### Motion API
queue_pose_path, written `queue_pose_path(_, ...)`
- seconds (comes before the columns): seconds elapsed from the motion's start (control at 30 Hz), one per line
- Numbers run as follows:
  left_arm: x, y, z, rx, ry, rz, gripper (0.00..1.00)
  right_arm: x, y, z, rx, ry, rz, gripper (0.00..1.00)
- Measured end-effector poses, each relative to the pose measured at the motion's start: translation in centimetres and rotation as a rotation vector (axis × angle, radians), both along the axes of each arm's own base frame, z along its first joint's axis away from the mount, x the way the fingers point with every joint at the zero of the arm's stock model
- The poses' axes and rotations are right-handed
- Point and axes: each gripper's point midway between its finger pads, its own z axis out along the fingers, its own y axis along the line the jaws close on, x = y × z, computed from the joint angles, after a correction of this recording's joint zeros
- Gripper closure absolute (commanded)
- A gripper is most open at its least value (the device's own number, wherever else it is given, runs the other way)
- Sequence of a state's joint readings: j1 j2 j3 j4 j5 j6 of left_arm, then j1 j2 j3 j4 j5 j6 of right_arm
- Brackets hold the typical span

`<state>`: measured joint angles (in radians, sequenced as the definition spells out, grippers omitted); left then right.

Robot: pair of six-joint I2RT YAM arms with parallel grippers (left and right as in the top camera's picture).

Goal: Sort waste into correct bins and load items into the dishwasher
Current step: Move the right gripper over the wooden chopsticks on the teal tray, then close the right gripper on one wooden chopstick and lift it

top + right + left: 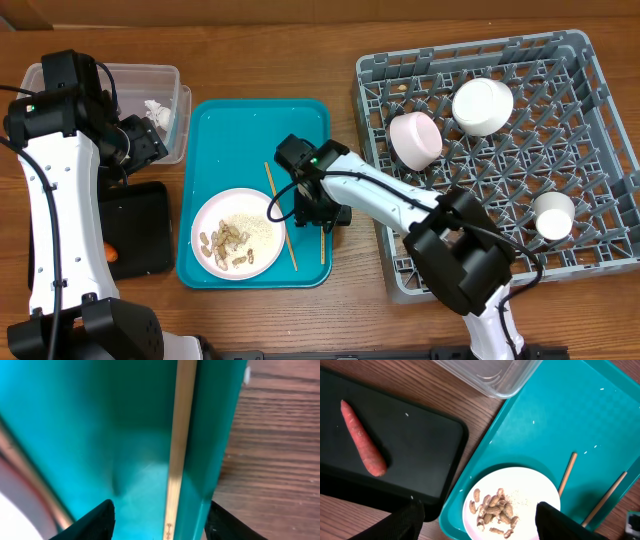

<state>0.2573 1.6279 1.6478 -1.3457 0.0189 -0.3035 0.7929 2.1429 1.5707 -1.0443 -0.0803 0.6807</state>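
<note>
My right gripper [322, 214] is open and low over the teal tray's right edge. Its fingers [160, 525] straddle a wooden chopstick [180, 435] lying along the tray's inner wall, without closing on it. The second chopstick [280, 215] lies beside the white plate [262, 212], which holds peanut shells [228, 242] and rice crumbs. My left gripper [148, 148] is open and empty [480, 522], raised between the clear tub [150, 75] and the black tray [140, 235]. The carrot [362, 437] lies in the black tray. A white tissue [157, 112] lies in the tub. The red wrapper is out of view.
The grey dish rack [590, 110] at the right holds a pink bowl, a white bowl and a small white cup, [482, 105], [553, 213]. The teal tray [230, 125] sits in the middle. Bare wooden table lies between tray and rack.
</note>
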Motion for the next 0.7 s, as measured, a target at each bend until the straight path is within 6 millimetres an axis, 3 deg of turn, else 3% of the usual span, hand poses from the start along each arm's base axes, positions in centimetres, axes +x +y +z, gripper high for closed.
queue_pose_path(0.23,0.0,0.0,0.0,0.000,0.000,0.000,0.27,-0.5,-0.7,-0.6,-0.039,0.025,-0.022,0.46)
queue_pose_path(0.47,0.1,0.0,0.0,0.001,-0.003,0.000,0.27,-0.1,-2.8,0.1,-0.154,-0.009,-0.035,0.43)
queue_pose_path(0.7,0.1,0.0,0.0,0.001,-0.003,0.000,0.27,1.4,-1.7,1.6,-0.117,-0.072,-0.016,0.43)
